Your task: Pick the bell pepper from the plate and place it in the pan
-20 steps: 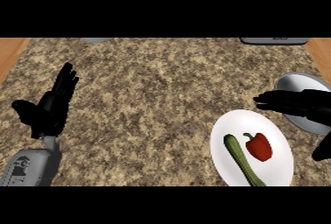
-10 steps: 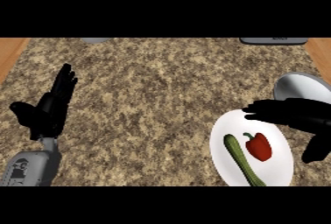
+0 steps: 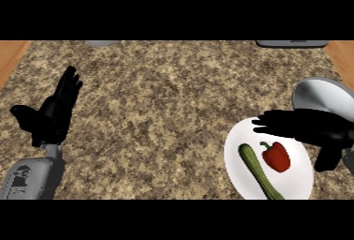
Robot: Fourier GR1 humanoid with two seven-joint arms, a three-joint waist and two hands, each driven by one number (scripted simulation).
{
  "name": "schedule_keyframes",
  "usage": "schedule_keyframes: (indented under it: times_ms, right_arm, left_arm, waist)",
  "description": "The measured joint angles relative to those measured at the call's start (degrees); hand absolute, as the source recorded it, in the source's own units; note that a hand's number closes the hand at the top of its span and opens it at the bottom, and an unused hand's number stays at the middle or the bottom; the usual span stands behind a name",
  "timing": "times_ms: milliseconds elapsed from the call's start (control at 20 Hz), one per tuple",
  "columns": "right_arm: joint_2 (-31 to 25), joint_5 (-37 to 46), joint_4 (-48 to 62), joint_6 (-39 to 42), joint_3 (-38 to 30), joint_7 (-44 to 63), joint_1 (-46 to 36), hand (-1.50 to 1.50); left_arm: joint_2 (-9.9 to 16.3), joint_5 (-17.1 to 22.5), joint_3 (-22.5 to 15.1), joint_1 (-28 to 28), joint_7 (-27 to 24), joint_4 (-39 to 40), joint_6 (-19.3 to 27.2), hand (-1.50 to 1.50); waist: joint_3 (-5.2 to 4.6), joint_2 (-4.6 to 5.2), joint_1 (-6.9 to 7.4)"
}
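Sharing one plate: one bell pepper, one cucumber.

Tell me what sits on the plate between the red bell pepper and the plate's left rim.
In the head view, a green cucumber lies lengthwise on the white plate, between the bell pepper and the left rim.

Red bell pepper, green cucumber, white plate; pan seemingly grey.

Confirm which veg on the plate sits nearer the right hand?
The red bell pepper, just below the right hand; the green cucumber lies further left on the plate.
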Motion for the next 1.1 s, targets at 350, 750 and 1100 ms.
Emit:
schedule_keyframes:
  times_ms: [350, 750, 1100]
  right_arm:
    - [3.33, 8.22, -0.55, 1.3, -0.11, 2.06, 0.9, -1.5]
    - [7.54, 15.48, 1.18, 0.45, -1.48, 0.94, 2.69, -1.5]
    - [11.57, 22.31, 6.25, -0.54, -1.56, 0.01, 1.75, -1.5]
  left_arm:
    - [-0.47, -0.43, 0.41, 0.3, 0.23, -0.51, -0.41, 0.0]
    - [-1.42, -1.46, 0.55, 0.82, 0.56, -1.82, -0.28, 0.0]
    - [-1.25, -1.57, 1.24, 1.09, 0.17, -1.54, -1.46, 0.0]
  waist:
    - [0.01, -0.02, 0.02]
    - [0.01, -0.02, 0.02]
    - [0.0, 0.0, 0.12]
